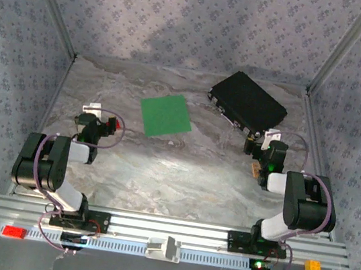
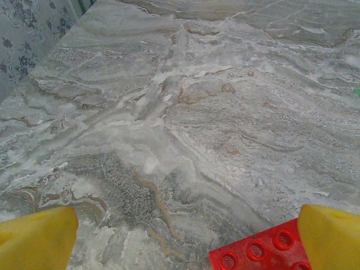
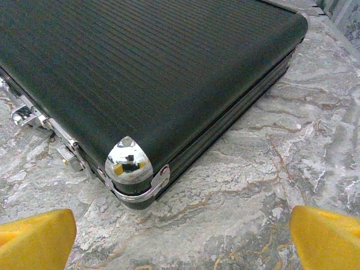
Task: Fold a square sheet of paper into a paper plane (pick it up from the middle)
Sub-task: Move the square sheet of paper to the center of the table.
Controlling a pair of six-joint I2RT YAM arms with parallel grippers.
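The square sheet of paper (image 1: pixel 165 115) lies flat near the middle of the marble desk (image 1: pixel 180 182), well apart from both arms. The left hand (image 2: pixel 184 236) hangs over bare desk, yellow fingers spread wide and empty, a red block (image 2: pixel 261 253) just beside one. The right hand (image 3: pixel 183 236) gapes empty too, facing a corner of the black case (image 3: pixel 140 73).

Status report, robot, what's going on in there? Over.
Left gripper open, empty. Right gripper open, empty. Green paper flat, unfolded, untouched. Red block by left gripper; black case before right gripper, clear of paper.
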